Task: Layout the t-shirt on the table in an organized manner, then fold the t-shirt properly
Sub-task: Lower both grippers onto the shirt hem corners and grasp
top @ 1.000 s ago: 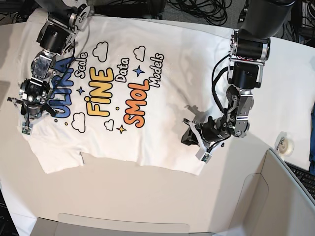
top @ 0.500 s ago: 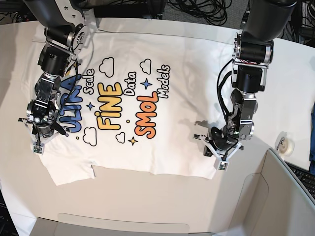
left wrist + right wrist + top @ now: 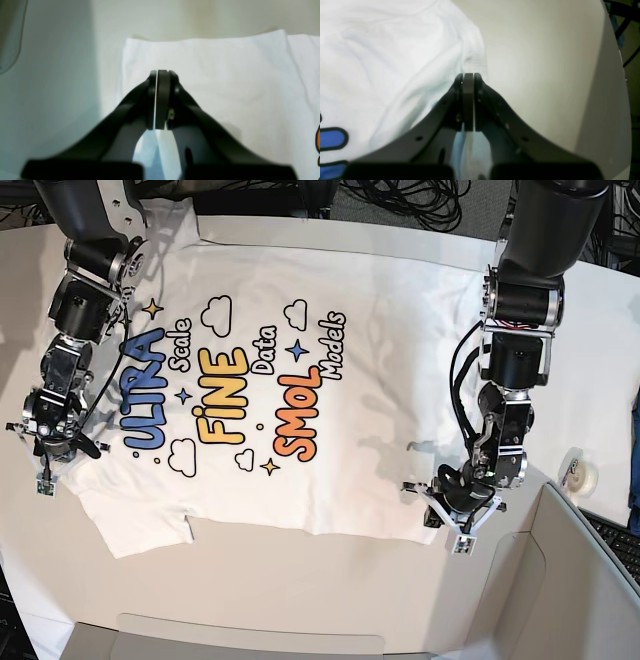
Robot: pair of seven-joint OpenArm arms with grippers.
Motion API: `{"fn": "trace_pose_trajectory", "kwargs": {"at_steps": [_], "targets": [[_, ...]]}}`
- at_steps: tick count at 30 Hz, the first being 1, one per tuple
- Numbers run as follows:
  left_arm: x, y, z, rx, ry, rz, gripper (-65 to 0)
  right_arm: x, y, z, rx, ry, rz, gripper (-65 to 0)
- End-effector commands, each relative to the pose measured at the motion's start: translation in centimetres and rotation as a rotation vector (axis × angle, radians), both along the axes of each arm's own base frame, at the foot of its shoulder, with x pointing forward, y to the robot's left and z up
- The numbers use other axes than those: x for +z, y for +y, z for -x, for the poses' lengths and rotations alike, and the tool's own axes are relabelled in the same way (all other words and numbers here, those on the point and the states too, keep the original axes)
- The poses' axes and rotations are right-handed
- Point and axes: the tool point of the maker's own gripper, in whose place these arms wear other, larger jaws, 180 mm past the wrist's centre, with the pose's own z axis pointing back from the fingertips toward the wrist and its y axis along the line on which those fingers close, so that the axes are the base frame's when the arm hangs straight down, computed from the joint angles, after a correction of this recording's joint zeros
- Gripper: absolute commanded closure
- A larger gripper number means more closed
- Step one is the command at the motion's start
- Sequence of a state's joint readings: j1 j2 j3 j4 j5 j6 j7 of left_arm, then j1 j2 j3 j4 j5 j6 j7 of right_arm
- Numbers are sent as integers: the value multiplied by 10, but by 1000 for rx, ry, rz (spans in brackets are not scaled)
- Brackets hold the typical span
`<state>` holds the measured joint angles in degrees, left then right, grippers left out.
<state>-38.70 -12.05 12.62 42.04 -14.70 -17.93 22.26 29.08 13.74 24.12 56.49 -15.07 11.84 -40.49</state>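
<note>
The white t-shirt (image 3: pixel 380 380) lies print-up on the white table (image 3: pixel 300 590), spread nearly flat with its colourful lettering showing. My left gripper (image 3: pixel 452 525) is at the shirt's lower right corner, shut and empty above the cloth. In the left wrist view its pads (image 3: pixel 162 100) press together over the t-shirt (image 3: pixel 225 75), with nothing between them. My right gripper (image 3: pixel 44 470) is at the shirt's left edge beside the blue lettering. Seen from the right wrist, it (image 3: pixel 467 77) is shut and empty over the t-shirt (image 3: pixel 382 50) at its border.
A roll of tape (image 3: pixel 578 473) sits at the table's right. A grey panel (image 3: pixel 580 580) rises at the lower right beside a keyboard (image 3: pixel 615 540). Dark blue cloth (image 3: pixel 635 450) shows at the right edge. Cables (image 3: pixel 400 200) lie beyond the far edge.
Both grippers moved toward the near edge and apart, dragging the shirt with them. The cloth has stretched wider and flatter, and the lettering has shifted right.
</note>
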Motion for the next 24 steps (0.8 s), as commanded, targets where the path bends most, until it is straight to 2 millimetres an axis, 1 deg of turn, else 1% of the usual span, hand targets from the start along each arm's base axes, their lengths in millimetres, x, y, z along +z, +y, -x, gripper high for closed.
{"fn": "trace_pose_trajectory", "kwargs": {"at_steps": [1,4,6,7,9,11,12,14,16,18,20,21,23,24], "targets": [[25,2,-14,8,-60,12,0,36,-17,-14,-13,-84,50,0],[33,-1,-15,0,-79,15,0,56,-21,-11,-26,-114,78,0],[43,-4,-16,-12,-90,5,0,64,-21,5,-40,-104,104,0],[42,-5,-13,-19,-79,-2,0,70,-17,12,-36,-110,119,0],[30,-9,-2,-28,-53,-4,0,70,3,28,-21,-121,126,0],[29,-11,4,-29,-55,6,0,70,19,48,-11,-133,137,0],[26,-18,7,-34,-53,19,0,69,24,59,-8,-130,146,0],[23,-26,9,-41,-48,35,0,60,32,75,-2,-111,146,0],[20,-32,10,-50,-41,41,0,43,38,94,7,-69,140,0],[18,-33,9,-47,-35,46,0,27,43,105,28,-30,119,0],[13,-39,10,-48,-21,61,0,14,49,113,45,-17,65,0],[10,-40,11,-48,-14,64,0,10,48,119,36,-16,44,0],[15,-46,4,-53,-24,71,0,7,37,128,-3,-21,18,0],[15,-48,2,-52,-25,76,0,4,31,132,-21,-13,15,0]]}}
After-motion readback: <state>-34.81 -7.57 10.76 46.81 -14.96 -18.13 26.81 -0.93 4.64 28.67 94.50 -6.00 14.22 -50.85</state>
